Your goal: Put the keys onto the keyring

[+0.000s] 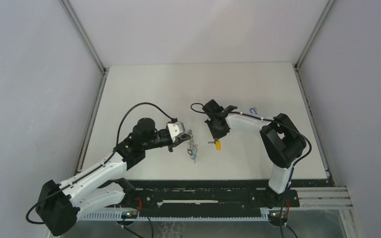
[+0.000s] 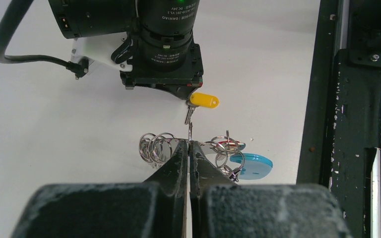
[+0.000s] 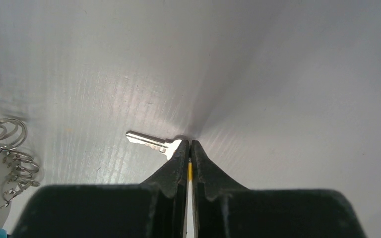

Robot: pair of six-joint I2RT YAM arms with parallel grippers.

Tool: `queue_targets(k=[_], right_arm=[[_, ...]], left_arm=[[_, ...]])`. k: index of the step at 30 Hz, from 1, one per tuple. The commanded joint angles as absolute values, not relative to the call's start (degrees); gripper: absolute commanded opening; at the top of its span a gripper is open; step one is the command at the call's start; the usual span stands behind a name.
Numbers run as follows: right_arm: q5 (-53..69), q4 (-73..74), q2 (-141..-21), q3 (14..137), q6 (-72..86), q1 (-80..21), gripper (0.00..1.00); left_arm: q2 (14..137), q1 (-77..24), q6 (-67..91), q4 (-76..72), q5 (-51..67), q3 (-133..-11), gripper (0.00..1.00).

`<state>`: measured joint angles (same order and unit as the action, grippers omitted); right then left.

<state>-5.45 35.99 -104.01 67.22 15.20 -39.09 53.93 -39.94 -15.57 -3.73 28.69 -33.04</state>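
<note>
My left gripper [image 1: 185, 135] is shut on the keyring [image 1: 193, 148], which hangs from it above the table. In the left wrist view the fingertips [image 2: 189, 144] pinch its grey metal part, with silvery rings [image 2: 154, 146] to the left and the cyan piece [image 2: 250, 166] and red tag [image 2: 231, 147] to the right. My right gripper [image 1: 218, 134] is shut on the yellow-orange key [image 1: 218, 145] just right of the keyring. That key's yellow head [image 2: 204, 100] and silver blade [image 3: 146, 140] show in the wrist views. A small blue key [image 1: 252, 110] lies on the table behind the right arm. The green key is out of view.
The white table [image 1: 154, 89] has walls at the back and both sides. A black rail [image 1: 203, 191] runs along the near edge and also shows in the left wrist view [image 2: 357, 124]. The keyring's edge shows at the left of the right wrist view [image 3: 5, 148].
</note>
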Motion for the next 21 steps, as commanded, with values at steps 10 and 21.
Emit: queue_targets(k=[10, 21], right_arm=[[-3.17, 37.27, -100.88, 70.02, 16.3, -37.62, 0.22], [0.53, 39.04, -99.62, 69.68, 18.4, -35.06, 0.26]], left_arm=[[53.01, -39.49, -14.79, -7.27, 28.83, -33.97, 0.0], [52.72, -39.46, -14.7, -7.29, 28.83, -33.84, 0.0]])
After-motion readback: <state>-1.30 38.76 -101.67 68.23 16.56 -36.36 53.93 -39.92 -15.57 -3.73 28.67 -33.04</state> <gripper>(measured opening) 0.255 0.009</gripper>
